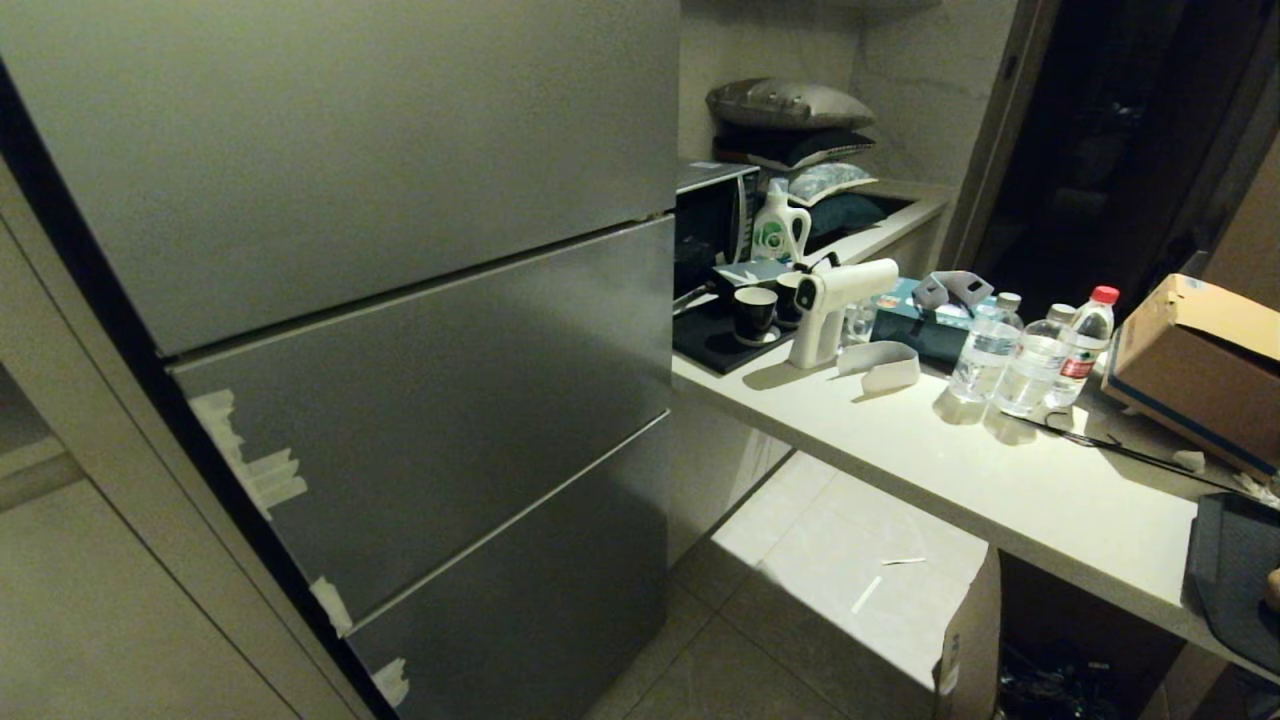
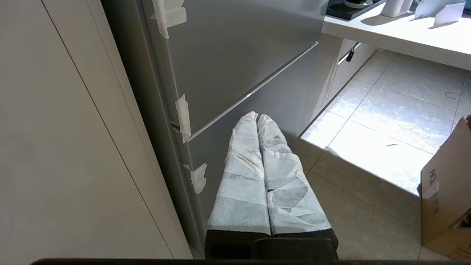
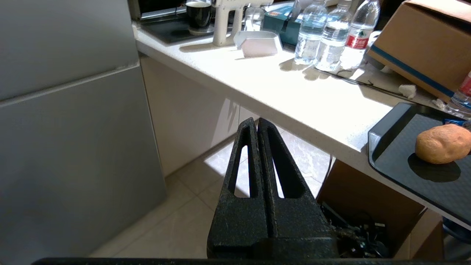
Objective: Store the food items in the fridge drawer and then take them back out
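tan lumpy potato [image 3: 442, 143] | dark ribbed tray [image 3: 397, 154] | matte grey fridge [image 1: 400, 300]

A grey fridge [image 1: 380, 330] with shut doors fills the left. Beside it, the tabletop [image 1: 960, 470] carries a white spray gun [image 1: 835, 305], three water bottles [image 1: 1030, 355], and a cardboard box [image 1: 1200, 370].

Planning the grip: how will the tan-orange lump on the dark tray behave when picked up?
The tan-orange lump looks oval and smooth, so it may roll on the tray. It looks solid, probably stiff rather than squashy. Its rounded sides could slip.
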